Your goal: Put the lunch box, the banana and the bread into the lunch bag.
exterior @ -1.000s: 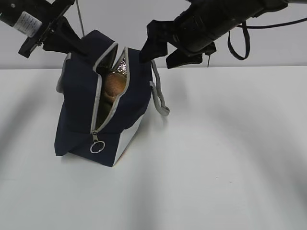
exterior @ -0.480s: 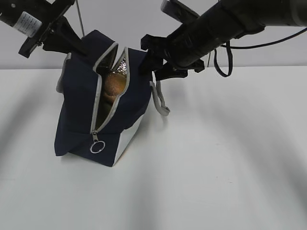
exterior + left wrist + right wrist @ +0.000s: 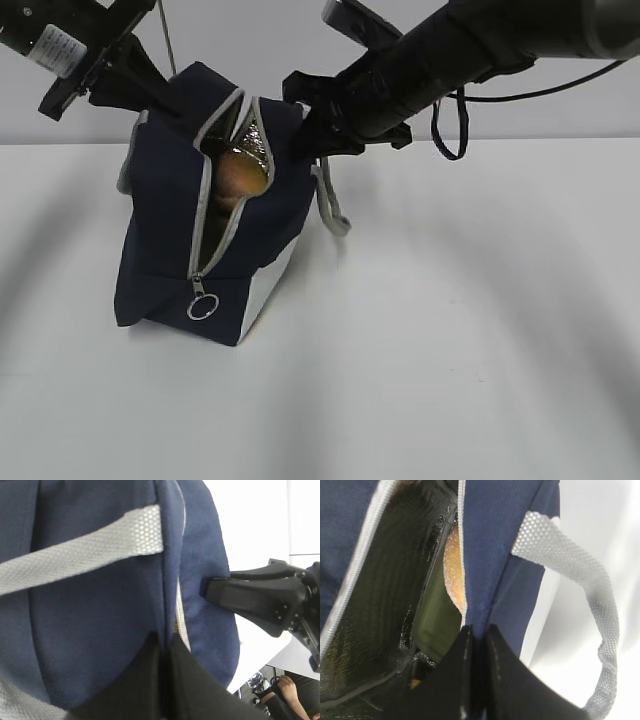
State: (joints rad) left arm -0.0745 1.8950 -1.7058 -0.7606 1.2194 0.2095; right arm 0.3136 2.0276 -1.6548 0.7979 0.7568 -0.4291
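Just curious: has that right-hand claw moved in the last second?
Yes. The right claw came down and left onto the blue bag's rim, pinching the fabric.

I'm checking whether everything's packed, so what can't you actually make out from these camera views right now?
- Banana: only a yellow sliver in the right wrist view, deep inside the lunch bag; too small to identify.
- Lunch box: a green surface under the bread; the bag wall hides the rest.
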